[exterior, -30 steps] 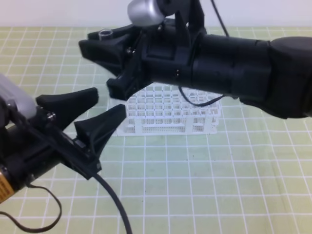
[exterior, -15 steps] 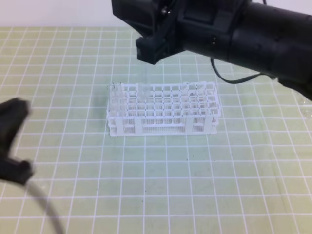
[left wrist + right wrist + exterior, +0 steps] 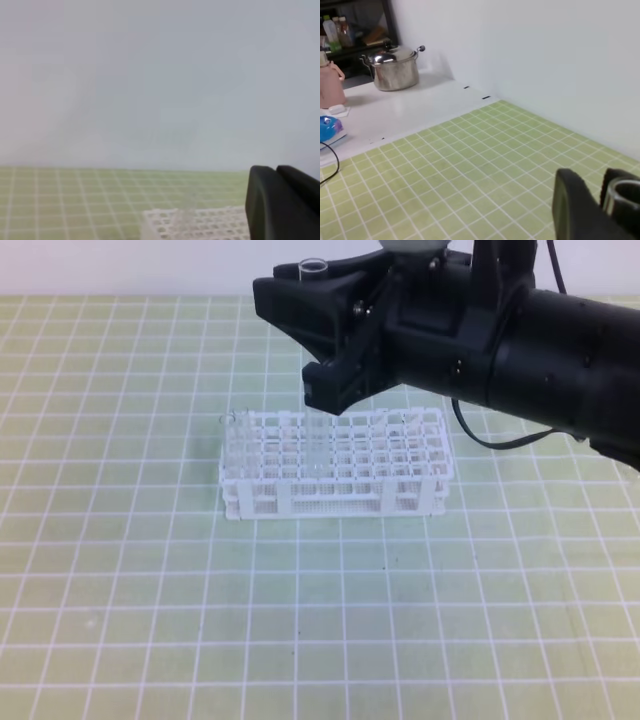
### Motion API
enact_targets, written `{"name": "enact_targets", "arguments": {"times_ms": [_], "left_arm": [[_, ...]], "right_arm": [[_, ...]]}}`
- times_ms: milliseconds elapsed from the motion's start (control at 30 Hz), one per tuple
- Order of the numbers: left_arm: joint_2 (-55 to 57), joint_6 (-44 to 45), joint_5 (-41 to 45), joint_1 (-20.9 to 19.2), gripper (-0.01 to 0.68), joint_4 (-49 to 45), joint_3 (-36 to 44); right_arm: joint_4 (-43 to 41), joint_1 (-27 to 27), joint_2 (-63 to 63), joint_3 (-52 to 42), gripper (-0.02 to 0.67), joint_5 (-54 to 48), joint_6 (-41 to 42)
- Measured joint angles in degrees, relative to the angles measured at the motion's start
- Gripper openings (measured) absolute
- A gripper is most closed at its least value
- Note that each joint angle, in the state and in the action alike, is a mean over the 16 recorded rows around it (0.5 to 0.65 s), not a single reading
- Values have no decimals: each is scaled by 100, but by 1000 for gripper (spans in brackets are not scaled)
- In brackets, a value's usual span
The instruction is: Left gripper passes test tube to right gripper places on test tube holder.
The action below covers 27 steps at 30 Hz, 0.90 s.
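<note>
The white test tube holder (image 3: 335,468) stands mid-table. My right gripper (image 3: 305,345) hovers just above its left half, shut on the clear test tube (image 3: 313,267). The tube stands upright; its open rim shows above the black fingers and its lower end hangs above the lattice. In the right wrist view the tube's rim (image 3: 625,192) sits between the right gripper's (image 3: 607,200) fingers. The left gripper is outside the exterior view. In the left wrist view only a black finger (image 3: 280,205) shows at the lower right, beside a corner of the holder (image 3: 195,224).
Another clear tube (image 3: 235,421) stands at the holder's far left corner. The table is a green grid mat (image 3: 120,590). A white counter beyond the mat carries a steel pot (image 3: 395,70) and a pink bottle (image 3: 330,82).
The left arm has pulled away to the left and left the exterior view. The right gripper carried the tube over the holder and lowered it toward the lattice.
</note>
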<state>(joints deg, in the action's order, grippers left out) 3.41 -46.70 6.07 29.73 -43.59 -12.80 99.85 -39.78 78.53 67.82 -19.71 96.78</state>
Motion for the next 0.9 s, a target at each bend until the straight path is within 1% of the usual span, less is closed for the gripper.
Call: {"name": "enact_targets", "arguments": {"times_ms": [200,433,567,900], "left_arm": [[-380,-64,-237,-1,0,100,672],[-381,-66,-357,-1,0,40,1173],[-381,-73,-289,-1,0,40,1319],[-377,-81,-129,-1,-1,35,1363]], "right_arm": [[0,0,-8,-28,88,-79,2],[0,0,-8,-28,88,-152,6],[0,0,-8,-28,88,-135,9],[0,0,-8,-28,88,80,10]]}}
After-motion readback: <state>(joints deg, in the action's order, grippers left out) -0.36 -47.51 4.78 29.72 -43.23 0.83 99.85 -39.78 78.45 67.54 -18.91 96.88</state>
